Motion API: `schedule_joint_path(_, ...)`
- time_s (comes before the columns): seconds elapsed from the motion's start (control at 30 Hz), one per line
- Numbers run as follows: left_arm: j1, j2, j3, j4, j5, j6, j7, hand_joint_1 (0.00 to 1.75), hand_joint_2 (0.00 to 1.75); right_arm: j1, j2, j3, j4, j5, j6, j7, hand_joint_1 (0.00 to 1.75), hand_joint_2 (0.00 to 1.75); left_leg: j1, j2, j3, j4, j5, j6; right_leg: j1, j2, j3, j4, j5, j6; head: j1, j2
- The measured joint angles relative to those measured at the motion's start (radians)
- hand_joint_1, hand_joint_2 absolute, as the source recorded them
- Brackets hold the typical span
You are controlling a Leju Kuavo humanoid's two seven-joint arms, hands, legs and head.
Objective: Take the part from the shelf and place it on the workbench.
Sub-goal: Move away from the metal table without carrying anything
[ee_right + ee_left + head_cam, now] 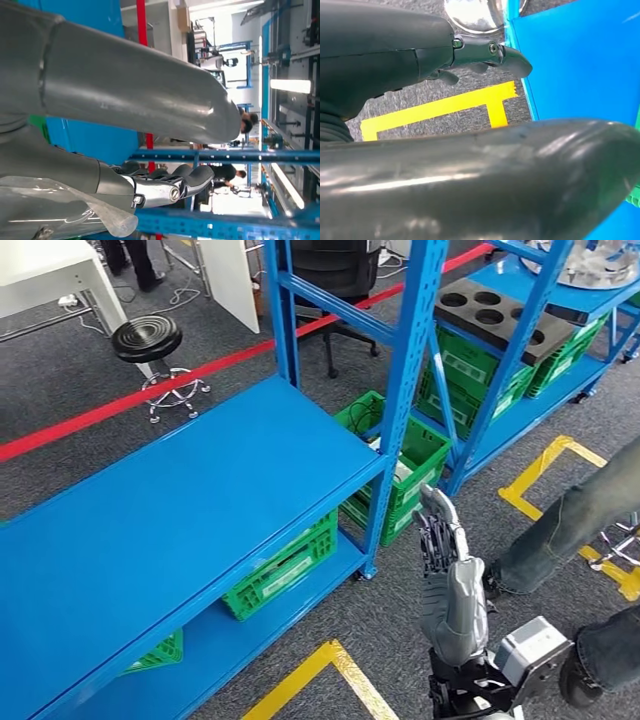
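While the right hand (445, 545) stands raised beside the front right corner post of the near blue shelf (173, 500), its fingers point upward, a little bent and loosely apart, and it holds nothing. From the left wrist view, the left hand (433, 55) has its fingers stretched out over grey carpet and yellow floor tape (444, 107), close to a blue shelf edge, and it is also without any load.

The metal part (596, 260), shiny and silver, lies on the top board of the farther shelf (502, 270), at its right end, well apart from both hands. Just beside it, toward the left, rests a black tray (498, 315) with round holes. Green crates (283, 565) sit on the lower board of the near shelf, and more green crates are between the two shelves. A person's legs (573, 525) in grey trousers come in near the right hand. A black stool (147, 340) stands behind the near shelf, next to a red barrier tape (75, 420).
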Motion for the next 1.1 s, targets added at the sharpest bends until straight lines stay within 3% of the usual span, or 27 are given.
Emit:
schedule_joint_path(0.07, -0.001, 0.0, 0.0, 0.0, -0.001, 0.0, 0.0, 0.0, 0.0, -0.002, 0.0, 0.0, 0.0, 0.0, 0.0, 0.0, 0.0, 0.0, -0.008, 0.016, 0.014, -0.036, -0.001, 0.012, 0.005, -0.019, 0.004, 0.0, -0.005, 0.009, 0.0, 0.0)
schedule_joint_path(0.13, 0.001, -0.001, 0.001, 0.0, -0.002, 0.0, 0.0, 0.0, 0.0, -0.004, 0.0, 0.001, 0.0, 0.0, 0.001, 0.0, 0.0, 0.0, -0.006, -0.005, 0.013, -0.043, 0.002, 0.024, 0.005, -0.03, 0.008, 0.0, -0.011, 0.018, 0.0, 0.0)
schedule_joint_path(0.2, 0.001, -0.002, 0.003, 0.0, -0.003, 0.001, 0.0, 0.0, 0.0, -0.006, 0.0, 0.001, 0.0, 0.0, 0.001, 0.0, 0.0, 0.0, 0.0, -0.026, 0.016, -0.05, 0.006, 0.036, 0.002, 0.011, -0.011, 0.043, -0.044, 0.027, 0.004, 0.0)
schedule_joint_path(0.27, 0.0, -0.003, 0.003, 0.0, -0.005, 0.001, 0.0, 0.0, 0.0, -0.004, 0.0, 0.001, 0.0, -0.001, 0.002, 0.001, 0.0, 0.0, 0.003, -0.046, 0.016, -0.051, 0.009, 0.044, -0.002, 0.067, -0.073, 0.167, -0.105, 0.032, 0.01, 0.0)
schedule_joint_path(0.33, 0.0, -0.003, 0.004, 0.0, -0.007, 0.001, 0.001, 0.0, 0.0, -0.001, 0.0, 0.001, 0.002, -0.002, 0.003, 0.003, 0.0, 0.0, 0.004, -0.071, 0.015, -0.051, 0.009, 0.045, -0.003, 0.085, -0.138, 0.284, -0.137, 0.035, 0.011, 0.0)
schedule_joint_path(0.37, 0.0, -0.003, 0.005, 0.0, -0.008, 0.001, 0.001, 0.0, 0.0, -0.001, -0.001, 0.001, 0.002, -0.003, 0.004, 0.003, 0.0, 0.0, 0.004, -0.084, 0.016, -0.051, 0.009, 0.045, -0.004, 0.087, -0.15, 0.294, -0.124, 0.035, 0.011, 0.0)
schedule_joint_path(0.4, 0.0, -0.003, 0.005, 0.0, -0.008, 0.001, 0.001, 0.0, 0.0, -0.001, -0.001, 0.001, 0.003, -0.004, 0.004, 0.003, 0.0, 0.0, 0.004, -0.099, 0.018, -0.05, 0.009, 0.045, -0.005, 0.09, -0.142, 0.263, -0.091, 0.034, 0.011, 0.0)
schedule_joint_path(0.47, 0.0, -0.003, 0.006, 0.0, -0.009, 0.001, 0.004, 0.0, 0.0, -0.002, -0.001, 0.001, 0.003, -0.007, 0.006, 0.004, 0.0, 0.0, 0.005, -0.126, 0.02, -0.047, 0.006, 0.04, -0.009, 0.125, -0.09, 0.131, -0.012, 0.032, 0.011, 0.0)
schedule_joint_path(0.5, -0.001, -0.003, 0.006, 0.0, -0.01, 0.001, 0.007, 0.0, 0.0, -0.002, -0.001, 0.001, 0.003, -0.008, 0.007, 0.004, 0.0, 0.0, 0.004, -0.138, 0.018, -0.043, 0.004, 0.036, -0.013, 0.149, -0.063, 0.07, 0.011, 0.03, 0.01, 0.0)
schedule_joint_path(0.57, 0.0, -0.003, 0.006, 0.0, -0.012, 0.001, 0.011, 0.0, 0.0, -0.002, -0.001, 0.002, 0.003, -0.01, 0.01, 0.006, 0.0, 0.0, 0.006, -0.16, 0.009, -0.038, 0.004, 0.023, -0.014, 0.176, -0.04, 0.023, 0.018, 0.026, 0.01, 0.0)
schedule_joint_path(0.63, 0.002, -0.002, 0.007, 0.0, -0.018, 0.001, 0.014, 0.0, 0.0, -0.004, -0.001, 0.002, 0.003, -0.011, 0.012, 0.007, 0.0, 0.0, 0.01, -0.173, 0.0, -0.036, 0.007, 0.01, -0.012, 0.156, -0.035, 0.019, 0.019, 0.016, 0.01, 0.0)
schedule_joint_path(0.7, 0.003, -0.001, 0.007, 0.0, -0.025, 0.001, 0.016, 0.0, 0.0, -0.007, -0.001, 0.002, 0.002, -0.012, 0.015, 0.007, 0.0, 0.0, 0.007, -0.138, -0.014, -0.003, -0.015, 0.0, -0.014, 0.129, -0.03, 0.014, 0.021, 0.004, 0.005, 0.0)
schedule_joint_path(0.77, 0.002, -0.001, 0.007, 0.0, -0.031, 0.002, 0.017, 0.0, 0.0, -0.006, -0.001, 0.003, 0.003, -0.013, 0.018, 0.008, 0.0, 0.0, 0.005, -0.083, -0.062, 0.105, -0.075, -0.008, -0.013, 0.099, -0.027, 0.011, 0.019, -0.005, -0.002, 0.0)
schedule_joint_path(0.83, 0.002, 0.0, 0.007, 0.0, -0.037, 0.001, 0.019, 0.0, 0.0, -0.006, -0.001, 0.003, 0.003, -0.014, 0.019, 0.009, 0.0, 0.0, 0.007, -0.065, -0.117, 0.224, -0.123, -0.012, -0.01, 0.067, -0.025, 0.011, 0.015, -0.009, -0.004, 0.0)
schedule_joint_path(0.87, 0.003, 0.0, 0.007, 0.0, -0.039, 0.001, 0.019, 0.0, 0.0, -0.006, -0.001, 0.003, 0.003, -0.014, 0.019, 0.009, 0.0, 0.0, 0.008, -0.063, -0.125, 0.242, -0.12, -0.013, -0.009, 0.053, -0.024, 0.011, 0.014, -0.01, -0.004, 0.0)
schedule_joint_path(0.9, 0.004, 0.0, 0.007, 0.0, -0.04, 0.001, 0.019, 0.0, 0.0, -0.006, -0.001, 0.003, 0.003, -0.014, 0.019, 0.009, 0.0, 0.0, 0.008, -0.061, -0.114, 0.222, -0.099, -0.011, -0.008, 0.04, -0.021, 0.011, 0.012, -0.009, -0.004, 0.0)
schedule_joint_path(0.93, 0.006, 0.0, 0.007, 0.0, -0.041, 0.001, 0.019, 0.0, 0.0, -0.007, -0.001, 0.003, 0.003, -0.014, 0.019, 0.01, 0.0, 0.0, 0.007, -0.054, -0.085, 0.166, -0.063, -0.007, -0.007, 0.028, -0.017, 0.011, 0.009, -0.009, -0.004, 0.0)
schedule_joint_path(1.0, 0.007, 0.0, 0.007, 0.0, -0.041, 0.001, 0.019, 0.0, 0.0, -0.008, -0.001, 0.003, 0.003, -0.014, 0.019, 0.009, 0.0, 0.0, -0.003, -0.007, -0.017, 0.032, -0.01, 0.007, -0.002, 0.006, -0.009, 0.012, 0.002, -0.004, -0.004, 0.0)
schedule_joint_path(1.07, 0.005, 0.0, 0.006, -0.001, -0.041, 0.002, 0.019, 0.0, 0.0, -0.01, -0.001, 0.003, 0.003, -0.014, 0.019, 0.01, 0.0, 0.0, -0.013, 0.026, 0.01, -0.03, 0.0, 0.019, 0.004, -0.014, -0.006, 0.012, -0.004, 0.002, -0.003, 0.0)
schedule_joint_path(1.1, 0.006, 0.0, 0.006, -0.001, -0.041, 0.002, 0.019, 0.0, 0.0, -0.011, -0.001, 0.003, 0.003, -0.014, 0.019, 0.01, 0.0, 0.0, -0.015, 0.02, 0.008, -0.034, -0.001, 0.023, 0.006, -0.024, -0.004, 0.011, -0.005, 0.006, -0.003, 0.0)
